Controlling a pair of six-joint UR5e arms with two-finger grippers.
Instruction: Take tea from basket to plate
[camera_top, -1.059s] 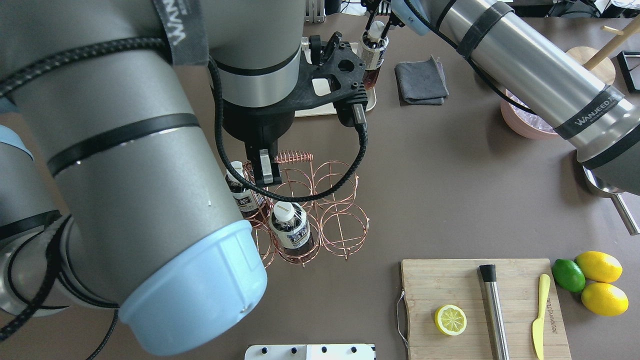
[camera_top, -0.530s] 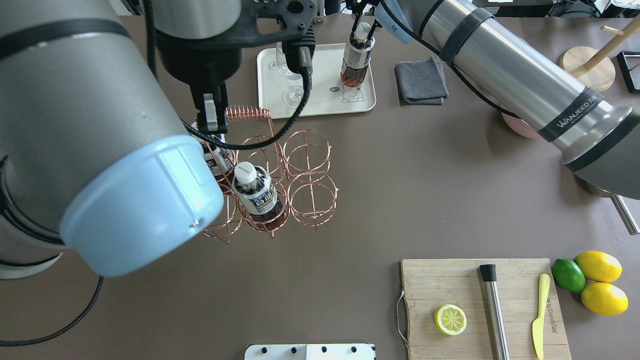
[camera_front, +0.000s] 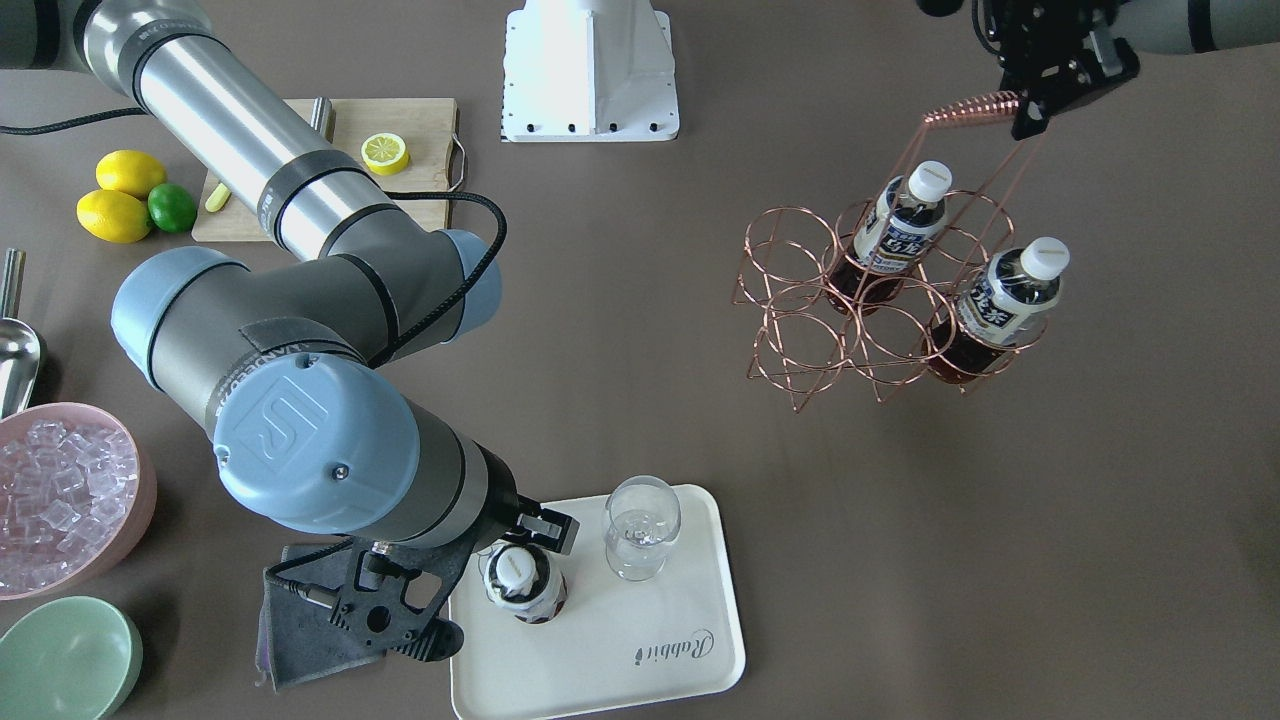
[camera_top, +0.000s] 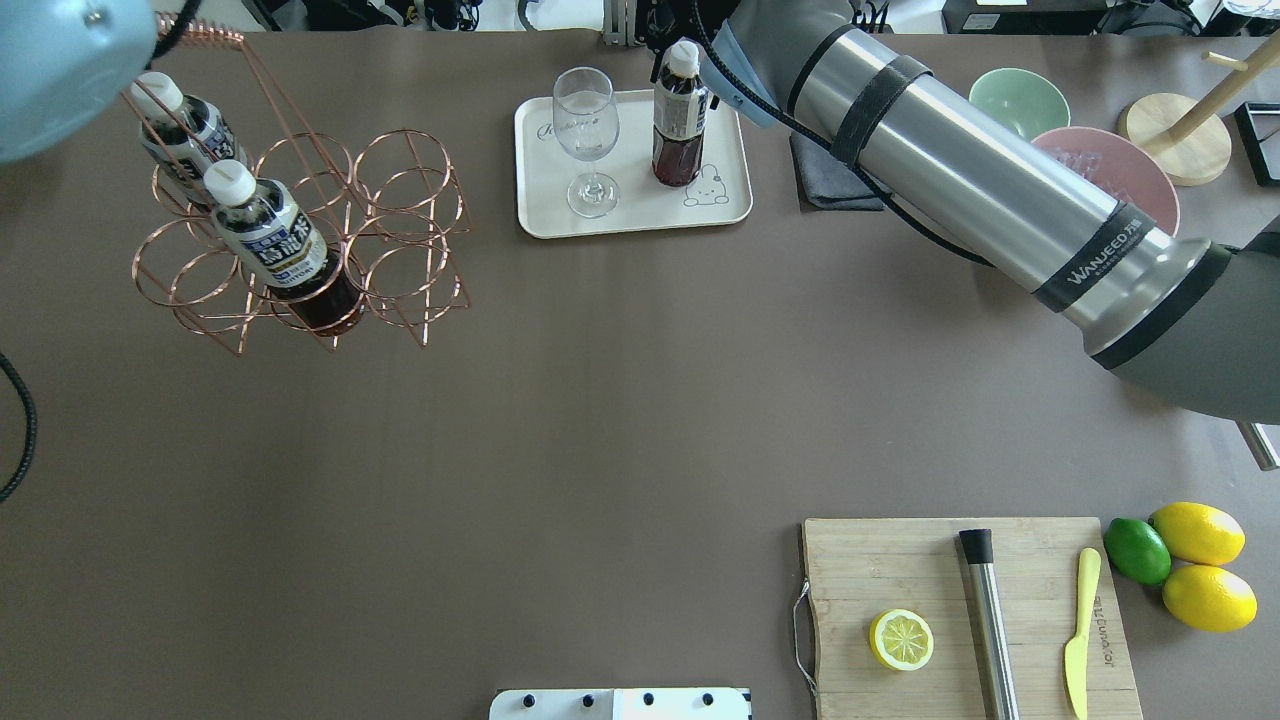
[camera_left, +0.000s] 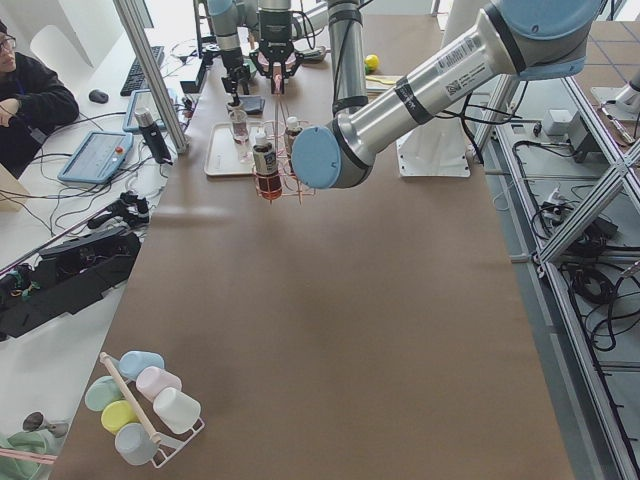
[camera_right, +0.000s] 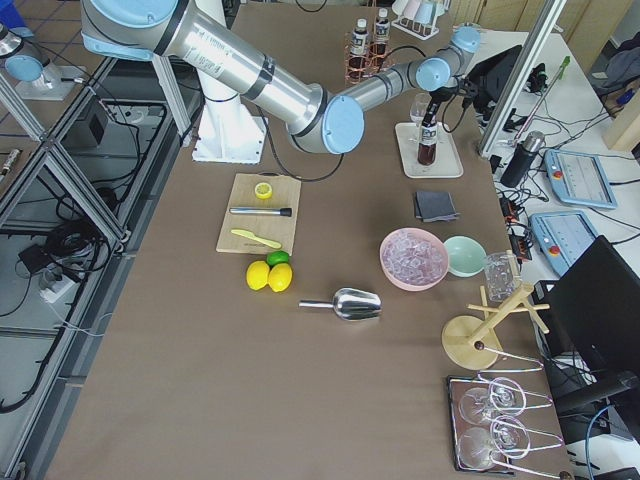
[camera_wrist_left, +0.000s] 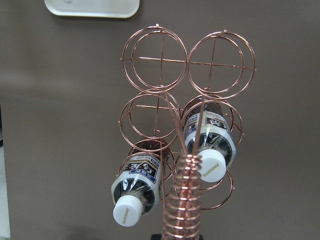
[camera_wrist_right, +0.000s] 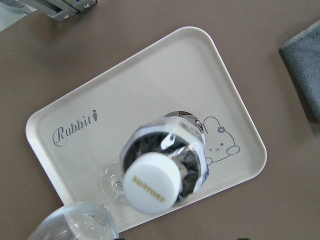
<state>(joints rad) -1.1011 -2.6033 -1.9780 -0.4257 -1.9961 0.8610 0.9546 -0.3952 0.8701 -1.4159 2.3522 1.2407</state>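
Note:
My right gripper (camera_front: 528, 548) is opening around the neck of a tea bottle (camera_front: 518, 578) that stands upright on the cream Rabbit tray (camera_front: 650, 620), next to a clear glass (camera_front: 640, 525). The bottle (camera_top: 679, 120) and tray (camera_top: 640, 205) also show in the overhead view, and the bottle (camera_wrist_right: 160, 170) on the tray (camera_wrist_right: 150, 90) in the right wrist view. My left gripper (camera_front: 1030, 110) is shut on the coiled handle (camera_front: 975, 105) of the copper wire basket (camera_top: 400, 132) at the table's far left. Two more tea bottles (camera_top: 270, 250) (camera_top: 180, 125) sit in its rings.
My right arm (camera_top: 980, 190) stretches over a grey cloth (camera_front: 290, 610). A pink bowl of ice (camera_front: 65, 495), a green bowl (camera_front: 60, 660) and a metal scoop (camera_front: 15, 360) lie near it. A cutting board (camera_top: 920, 570) with a lemon half, muddler and knife sits front right, beside whole citrus (camera_top: 1195, 535).
My left gripper has carried the basket by its handle far to the left, away from the tray. My right gripper has brought the tea bottle down until it stands on the tray.

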